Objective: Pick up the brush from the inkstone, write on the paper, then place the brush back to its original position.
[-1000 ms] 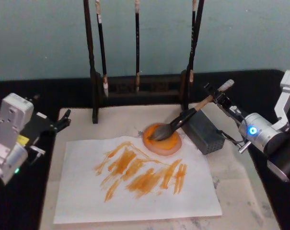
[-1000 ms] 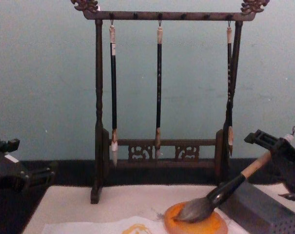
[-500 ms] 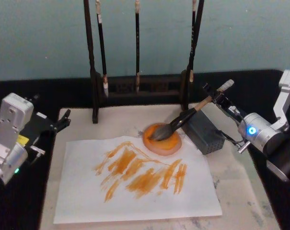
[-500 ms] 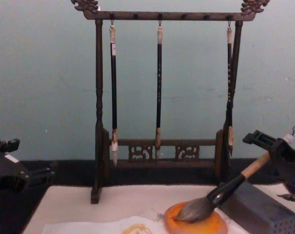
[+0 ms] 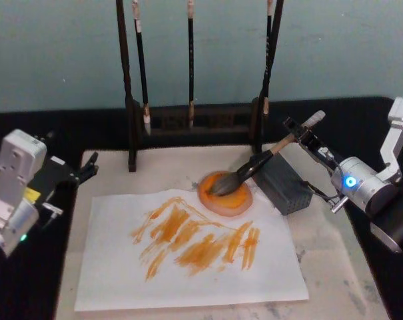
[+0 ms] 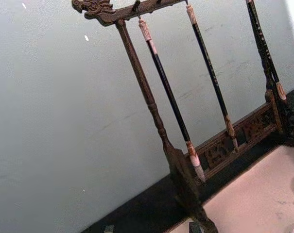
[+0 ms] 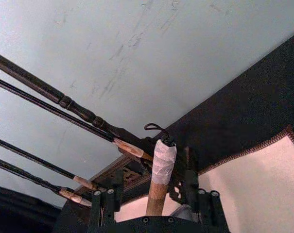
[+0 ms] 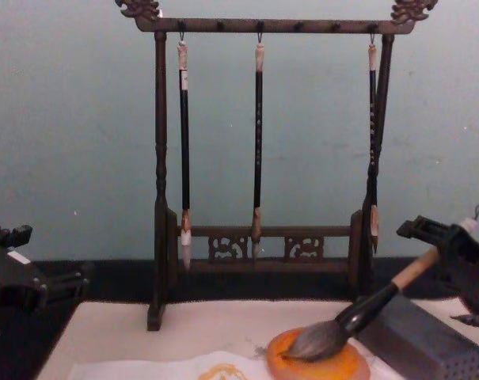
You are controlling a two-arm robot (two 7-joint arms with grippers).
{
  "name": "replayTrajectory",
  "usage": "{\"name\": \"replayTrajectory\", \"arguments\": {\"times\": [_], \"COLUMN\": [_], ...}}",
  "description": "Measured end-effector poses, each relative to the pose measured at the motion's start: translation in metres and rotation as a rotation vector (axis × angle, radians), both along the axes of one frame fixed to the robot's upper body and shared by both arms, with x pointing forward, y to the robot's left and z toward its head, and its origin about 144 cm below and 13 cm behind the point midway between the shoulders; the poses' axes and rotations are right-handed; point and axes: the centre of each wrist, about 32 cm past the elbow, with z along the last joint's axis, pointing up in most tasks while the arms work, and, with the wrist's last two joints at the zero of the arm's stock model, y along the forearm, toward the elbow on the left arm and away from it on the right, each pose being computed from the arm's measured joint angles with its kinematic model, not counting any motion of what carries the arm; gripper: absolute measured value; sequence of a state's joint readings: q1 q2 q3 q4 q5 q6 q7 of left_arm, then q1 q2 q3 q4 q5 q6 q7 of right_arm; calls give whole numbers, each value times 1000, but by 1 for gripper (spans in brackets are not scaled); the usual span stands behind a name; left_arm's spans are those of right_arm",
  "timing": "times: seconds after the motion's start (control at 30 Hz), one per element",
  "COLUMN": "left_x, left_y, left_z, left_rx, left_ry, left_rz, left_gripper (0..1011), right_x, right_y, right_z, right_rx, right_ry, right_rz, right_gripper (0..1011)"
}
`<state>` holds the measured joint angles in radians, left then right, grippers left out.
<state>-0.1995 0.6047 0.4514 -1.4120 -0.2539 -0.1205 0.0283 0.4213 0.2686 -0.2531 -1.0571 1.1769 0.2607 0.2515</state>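
Cream mat (image 5: pixel 334 267) below; your right gripper (image 5: pixel 298 133) straddles the brush (image 5: pixel 254 165), fingers slack; bristles on inkstone (image 5: pixel 238 203); left gripper (image 5: pixel 88 170) parked beside mat.

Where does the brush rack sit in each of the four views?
Head: rack top centre, at the mat's far edge.
Chest: rack centre, full height.
Left wrist: rack tilted, one post nearest.
Right wrist: rack post slanting beyond the right gripper, open around the brush handle.
Landmark: the cream mat before the rack.
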Motion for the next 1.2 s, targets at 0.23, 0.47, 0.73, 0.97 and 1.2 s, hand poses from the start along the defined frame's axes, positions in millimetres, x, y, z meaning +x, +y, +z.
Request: {"name": "replayTrajectory", "arguments": {"times": [0.23, 0.47, 0.73, 0.97, 1.2], "left_x": [0, 0, 0, 0, 0], "left_y": [0, 0, 0, 0, 0], "left_z": [0, 0, 0, 0, 0], "left_rx": [0, 0, 0, 0, 0], "left_ry": [0, 0, 0, 0, 0], "left_rz": [0, 0, 0, 0, 0], "left_gripper": [1001, 1001, 1001, 1001, 1001], "right_x": [0, 0, 0, 0, 0], "right_y": [0, 0, 0, 0, 0], "right_z": [0, 0, 0, 0, 1], "right_rx": [0, 0, 0, 0, -3], "right_ry": [0, 1, 1, 1, -7], "right_rz": [0, -1, 0, 0, 1], "right_gripper": [619, 362, 163, 163, 163]}}
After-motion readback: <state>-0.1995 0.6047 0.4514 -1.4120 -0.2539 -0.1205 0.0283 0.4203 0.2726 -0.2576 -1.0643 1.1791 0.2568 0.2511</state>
